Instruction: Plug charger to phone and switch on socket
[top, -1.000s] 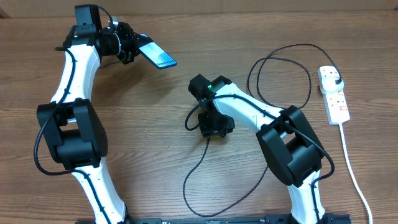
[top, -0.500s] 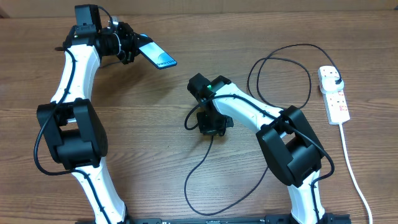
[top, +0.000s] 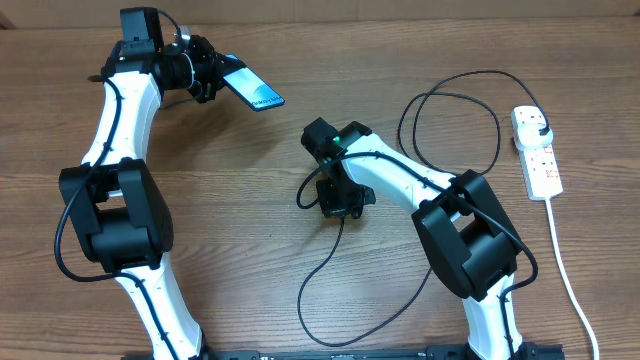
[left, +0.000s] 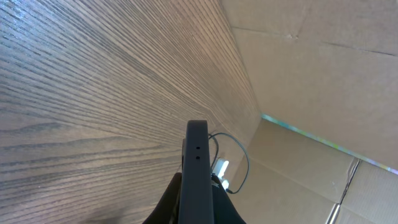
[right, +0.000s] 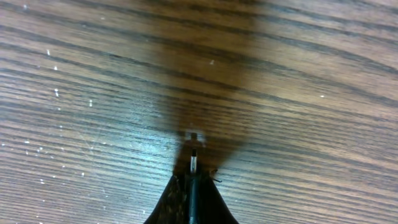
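Right gripper (top: 338, 203) jaws, wider 1 s ago, now clenched on charger (top: 318, 268) connector tip (right: 193, 144), low over middle of table (top: 230, 230). Left gripper (top: 208, 78) unchanged, grasping phone (top: 254, 90), raised at far left. Plug head (top: 538, 124) sits in socket (top: 540, 160), right side.

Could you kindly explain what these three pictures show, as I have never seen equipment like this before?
Two robot arms, left and right, stand at a wooden table. One picture looks down from above; the other two come from a camera on each wrist. The left pincer is shut on the phone, whose screen glows. The right pincer is shut on the charger near its connector tip, low over the wood. The cable's far end sits in the white socket strip.
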